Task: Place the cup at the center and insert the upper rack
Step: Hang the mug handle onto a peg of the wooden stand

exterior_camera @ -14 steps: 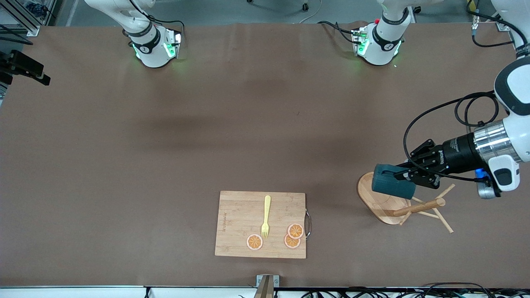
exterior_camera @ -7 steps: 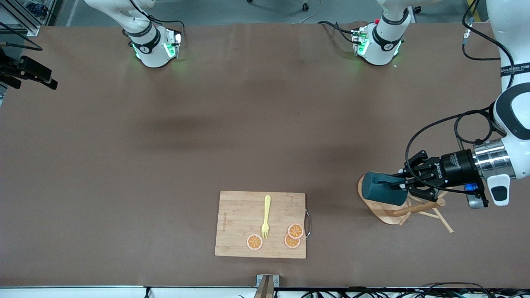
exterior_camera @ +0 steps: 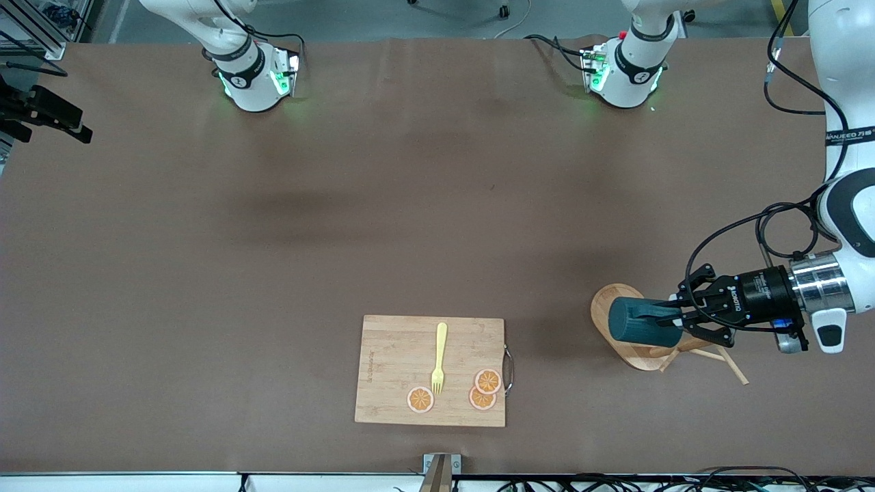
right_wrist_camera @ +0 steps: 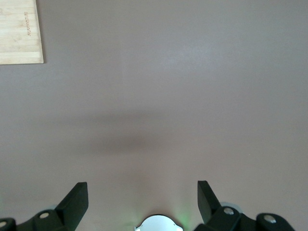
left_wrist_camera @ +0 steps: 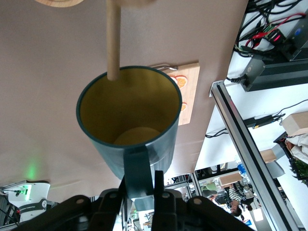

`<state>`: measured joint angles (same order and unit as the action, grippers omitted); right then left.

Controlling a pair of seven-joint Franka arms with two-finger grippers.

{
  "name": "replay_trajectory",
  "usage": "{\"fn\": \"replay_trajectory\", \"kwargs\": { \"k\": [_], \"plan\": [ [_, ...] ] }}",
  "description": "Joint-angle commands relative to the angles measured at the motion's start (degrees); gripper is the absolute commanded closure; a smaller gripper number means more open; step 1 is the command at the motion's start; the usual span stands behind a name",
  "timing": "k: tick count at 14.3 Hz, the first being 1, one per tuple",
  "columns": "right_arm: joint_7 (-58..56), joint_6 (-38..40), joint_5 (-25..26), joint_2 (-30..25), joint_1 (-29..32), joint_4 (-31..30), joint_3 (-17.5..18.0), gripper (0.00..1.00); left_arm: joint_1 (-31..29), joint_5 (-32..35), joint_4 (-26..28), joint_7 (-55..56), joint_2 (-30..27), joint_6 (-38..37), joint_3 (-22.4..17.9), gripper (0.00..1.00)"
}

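cup (exterior_camera: 644, 322): empty, held sideways | over upper rack (exterior_camera: 632, 348) base

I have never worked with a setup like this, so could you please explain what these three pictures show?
Two robot arms stand at a brown table. One picture looks down from a high camera; the other two come from cameras on the arms' wrists. The left gripper is shut on the handle of a dark cup, held sideways over a wooden mug tree. Closer to the high camera lies a cutting board with a yellow fork and orange slices. The right gripper waits open above bare table.
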<state>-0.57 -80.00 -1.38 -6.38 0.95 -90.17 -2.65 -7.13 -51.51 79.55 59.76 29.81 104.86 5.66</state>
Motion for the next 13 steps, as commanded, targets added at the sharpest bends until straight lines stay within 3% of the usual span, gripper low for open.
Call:
{"fn": "replay_trajectory", "kwargs": {
  "k": [1, 11, 12, 13],
  "plan": [
    [-0.66, -0.42, 0.77, -1.88, 0.28, -1.85, 0.37, 0.0, -1.92, -1.32, -0.45, -0.25, 1.38, -0.27, 0.23, 1.0],
    [-0.57, -0.51, 0.07, -1.88, 0.28, -1.76, 0.46, 0.0, -5.62, -2.02, -0.45, -3.42, 4.64, -0.71, 0.23, 0.99],
    [-0.57, -0.51, 0.07, -1.79, 0.28, -1.76, 0.46, 0.0, -5.62, -2.11, -0.45, -3.42, 4.64, -0.71, 0.23, 0.96],
    [-0.57, -0.51, 0.07, -1.79, 0.28, -1.76, 0.46, 0.0, -5.62, -2.11, -0.45, -3.42, 4.73, -0.71, 0.23, 0.87]
  ]
}}
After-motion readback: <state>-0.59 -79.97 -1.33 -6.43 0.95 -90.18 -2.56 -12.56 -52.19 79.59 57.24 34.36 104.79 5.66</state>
